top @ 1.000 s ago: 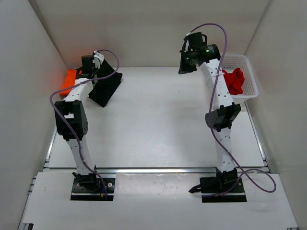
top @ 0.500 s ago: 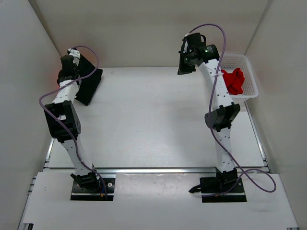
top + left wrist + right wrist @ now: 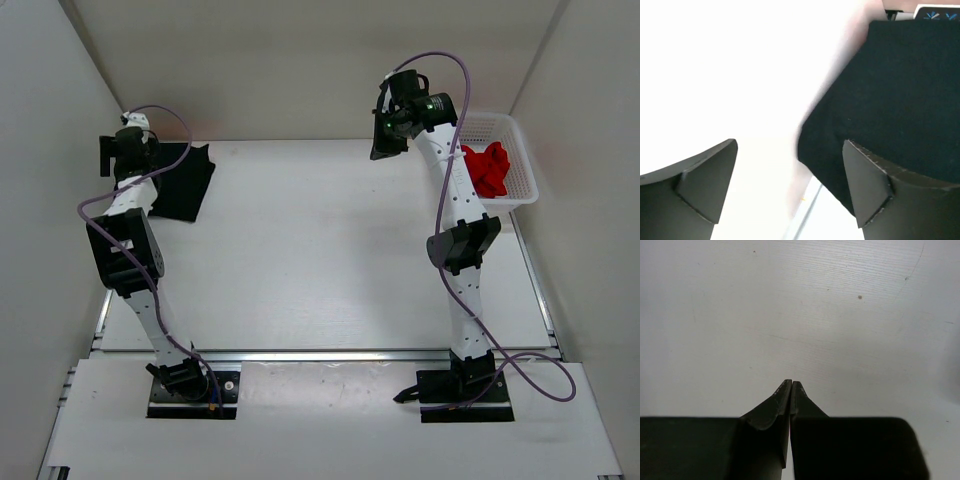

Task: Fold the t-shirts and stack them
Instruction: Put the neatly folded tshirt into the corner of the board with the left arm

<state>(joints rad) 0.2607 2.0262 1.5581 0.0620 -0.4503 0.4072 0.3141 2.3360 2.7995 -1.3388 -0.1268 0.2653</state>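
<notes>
A folded black t-shirt [image 3: 182, 180] lies flat at the table's back left corner; in the left wrist view it fills the upper right [image 3: 900, 95]. My left gripper [image 3: 108, 154] hangs just left of it by the side wall, open [image 3: 790, 172], with nothing between its fingers. A crumpled red t-shirt [image 3: 489, 168] lies in the white mesh basket [image 3: 520, 190] at the back right. My right gripper [image 3: 385, 132] is raised left of the basket, shut and empty [image 3: 791, 385], above bare white table.
White walls close the table in at the left, back and right. A metal rail [image 3: 330, 355] runs along the near edge in front of both arm bases. The basket stands against the right wall.
My left gripper swung the black t-shirt left into the back corner, opened and let it go; the shirt now lies flat. The right arm has not moved.
</notes>
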